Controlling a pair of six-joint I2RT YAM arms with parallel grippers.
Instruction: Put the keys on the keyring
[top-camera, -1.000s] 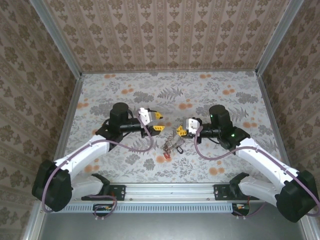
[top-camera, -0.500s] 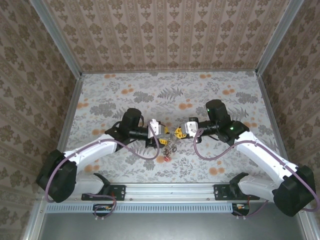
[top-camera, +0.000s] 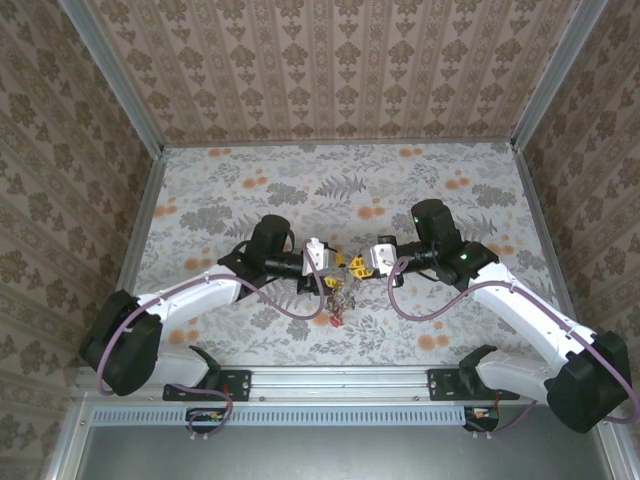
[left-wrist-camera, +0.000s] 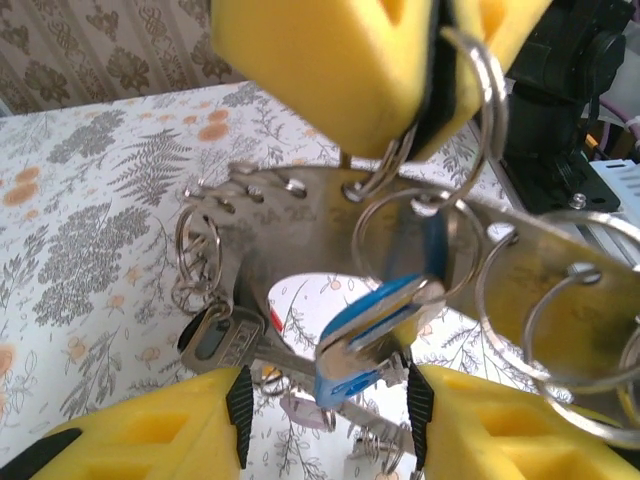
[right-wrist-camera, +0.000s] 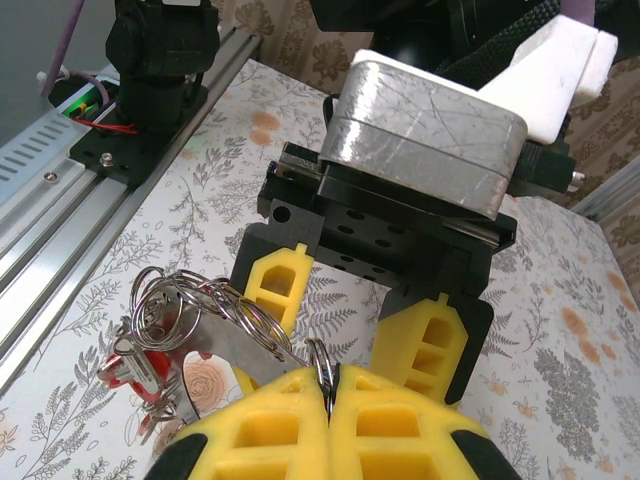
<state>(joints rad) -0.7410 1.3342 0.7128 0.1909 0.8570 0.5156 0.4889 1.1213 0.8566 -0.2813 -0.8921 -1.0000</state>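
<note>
Midway across the tabletop (top-camera: 250, 180), two claws meet over a bunch of keys.
Towards the near edge the keys (top-camera: 336, 300) dangle from the keyring (left-wrist-camera: 300, 225); the left claw (left-wrist-camera: 325, 410) gapes wide around a blue key (left-wrist-camera: 365, 335), and the right claw (right-wrist-camera: 328, 400) is pinched tight on the keyring's wire ring (right-wrist-camera: 322, 362).

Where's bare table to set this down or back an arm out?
Bare: the far half of the table up to the back wall, including both far corners. Crowded: the centre, where the left gripper and right gripper meet around the keyring and its keys.
</note>
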